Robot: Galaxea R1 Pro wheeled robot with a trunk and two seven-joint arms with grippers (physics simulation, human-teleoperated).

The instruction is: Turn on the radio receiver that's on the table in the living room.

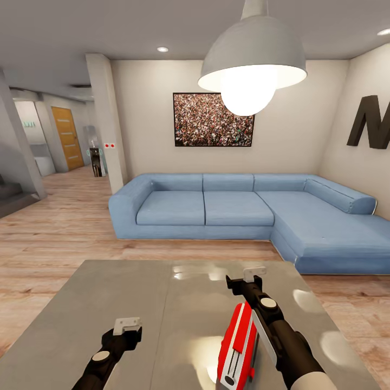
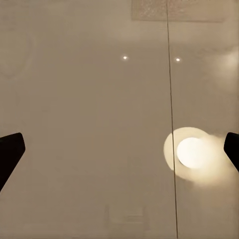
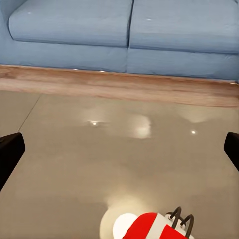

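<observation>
I see the radio receiver point(image 1: 238, 346) on the surface point(image 1: 162, 303) near its front edge, just beside my right tool point(image 1: 246, 279); both tools spread wide, left tool point(image 1: 127, 326) over bare surface.

Blue L-shaped sofa point(image 1: 238, 208) against the back wall, framed crowd picture point(image 1: 213, 119) above it. Grey dome pendant lamp point(image 1: 253, 57) lit, hanging near. Big dark letter point(image 1: 371, 122) on right wall. Light wood floor point(image 1: 59, 238). Orange door point(image 1: 67, 137) down the hallway, left.
</observation>
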